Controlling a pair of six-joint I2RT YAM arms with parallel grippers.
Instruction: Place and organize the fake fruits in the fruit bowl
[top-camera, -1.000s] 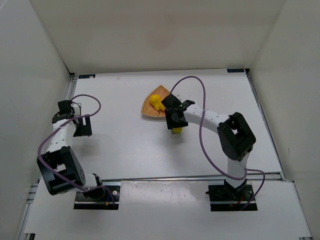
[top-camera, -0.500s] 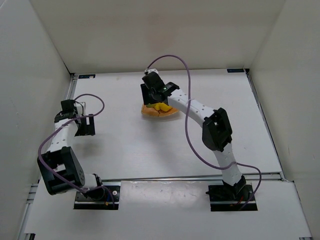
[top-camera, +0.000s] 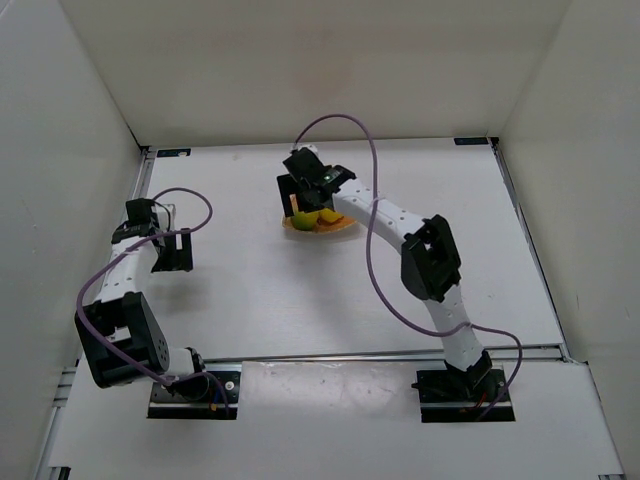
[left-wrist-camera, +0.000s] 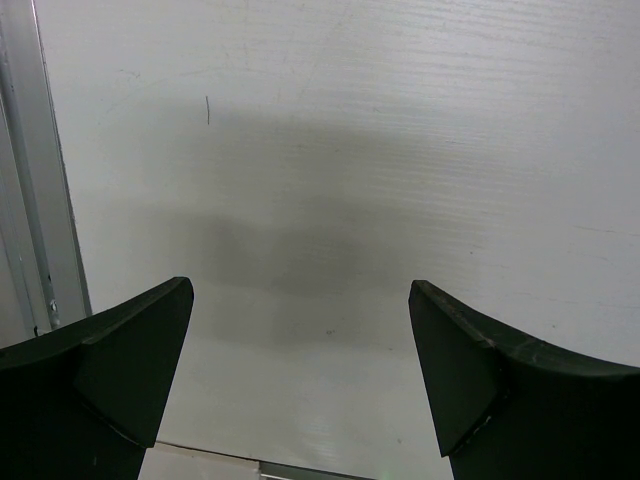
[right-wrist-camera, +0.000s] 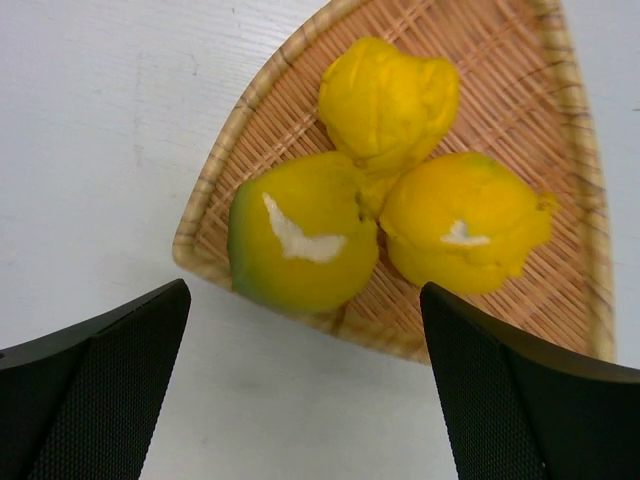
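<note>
Right wrist view looks straight down into the fruit bowl (right-wrist-camera: 290, 135), and I can see all three fake fruits lying inside it. The far yellow fruit (right-wrist-camera: 388, 100) sits toward the back. The other yellow fruit (right-wrist-camera: 465, 220) sits to the right. The green-and-yellow fruit (right-wrist-camera: 303, 243) sits at the near side. The three touch each other in a tight little bunch in the middle of the woven brown bowl.

From above, the right gripper (top-camera: 298, 200) hangs just over the bowl. Its two fingers stand wide apart, one on each side of the fruits, and they hold nothing.

The left gripper (left-wrist-camera: 300, 292) is far off on the left side of the table (top-camera: 250, 290), well apart from the bowl. Its fingers are wide apart too, with only bare table under them.

I think the putting-in part is done, because I see no fruit out on the table. What may be left is a bit of tidying. The green-and-yellow fruit sits right at the near rim and seems to hang a little over it. I would guess it could roll out if it got bumped, so a soft push toward the middle might help. After that, the right arm only needs to lift away without knocking the bunch.
</note>
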